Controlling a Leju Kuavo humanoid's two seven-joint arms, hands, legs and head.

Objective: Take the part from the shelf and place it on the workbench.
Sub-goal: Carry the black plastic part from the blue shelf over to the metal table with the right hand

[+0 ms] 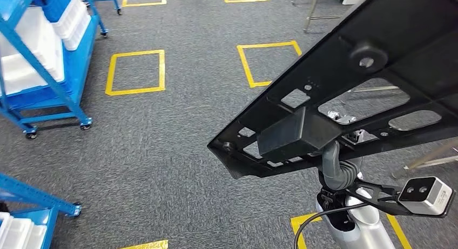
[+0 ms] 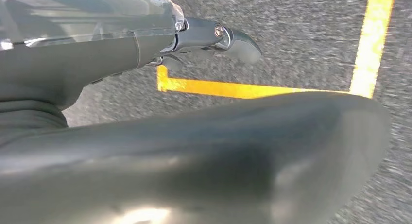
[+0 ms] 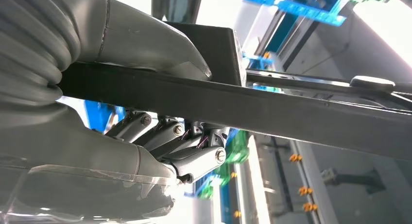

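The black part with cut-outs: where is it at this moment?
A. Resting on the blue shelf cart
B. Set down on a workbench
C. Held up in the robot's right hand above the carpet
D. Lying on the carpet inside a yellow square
C: the black part is gripped by the right hand, thumb on one face and fingers on the other, and in the head view it hangs over the grey carpet, away from the blue shelf cart.

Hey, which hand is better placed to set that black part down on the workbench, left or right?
Right. The right hand already grips the black part, thumb above, fingers beneath. The left hand hangs over the carpet, holding nothing.
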